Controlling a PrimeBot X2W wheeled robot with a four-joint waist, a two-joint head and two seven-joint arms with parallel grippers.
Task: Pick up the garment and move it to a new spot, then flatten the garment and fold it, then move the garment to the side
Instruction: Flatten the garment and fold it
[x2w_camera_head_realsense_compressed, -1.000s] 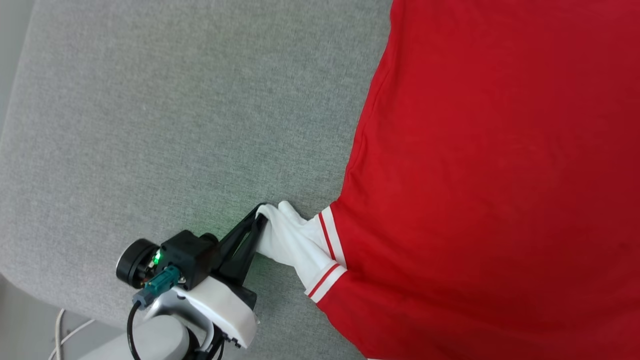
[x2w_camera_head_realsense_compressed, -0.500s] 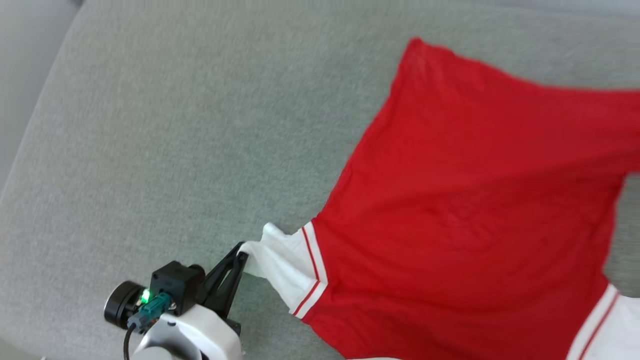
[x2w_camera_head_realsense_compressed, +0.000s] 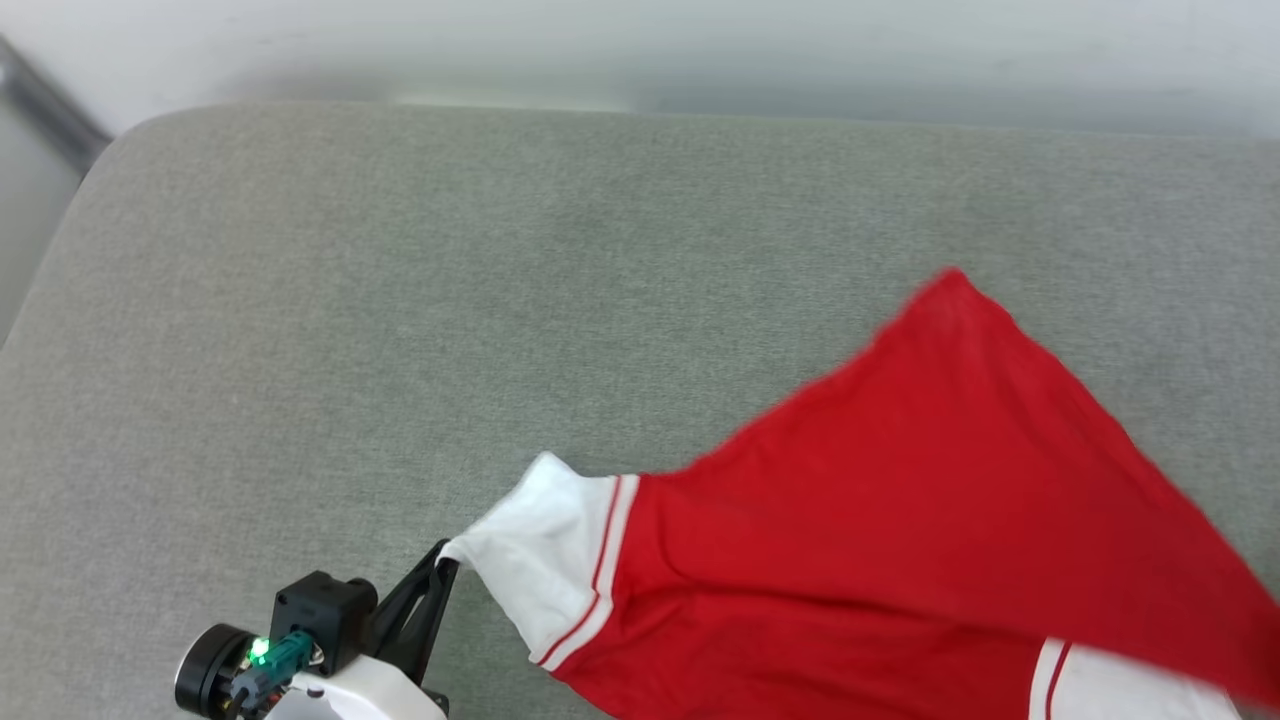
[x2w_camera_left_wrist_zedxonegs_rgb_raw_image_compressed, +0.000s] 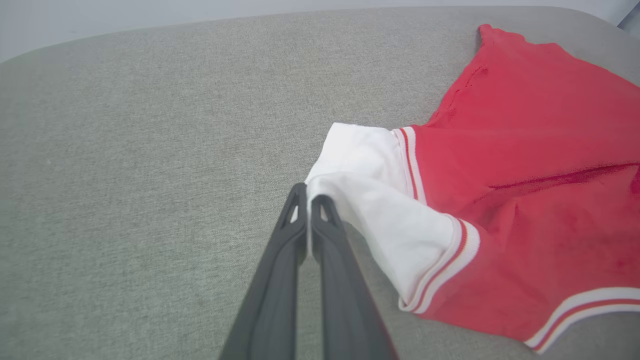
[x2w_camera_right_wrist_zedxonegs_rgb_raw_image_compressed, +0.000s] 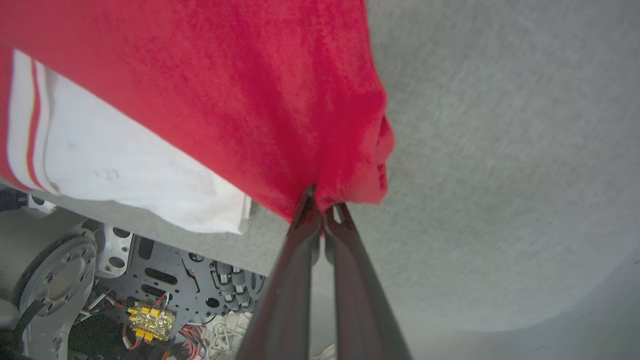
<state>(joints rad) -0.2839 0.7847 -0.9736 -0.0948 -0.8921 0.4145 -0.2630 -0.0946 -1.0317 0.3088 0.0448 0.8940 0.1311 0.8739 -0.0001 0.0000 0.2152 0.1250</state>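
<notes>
A: What is the garment (x2w_camera_head_realsense_compressed: 900, 520) like?
B: A red jersey, plain side up, white sleeves with red-and-white striped trim.
A: Where?
B: Near right on the grey cushion (x2w_camera_head_realsense_compressed: 400, 300), one white sleeve (x2w_camera_head_realsense_compressed: 540, 575) stretched left, a red corner pointing far.

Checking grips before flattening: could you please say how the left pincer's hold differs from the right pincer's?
The left pincer grips the edge of a white sleeve; the right pincer grips bunched red fabric. The left pincer's cloth is pulled taut; the right pincer's gathers in folds. Both are shut on the red jersey.
</notes>
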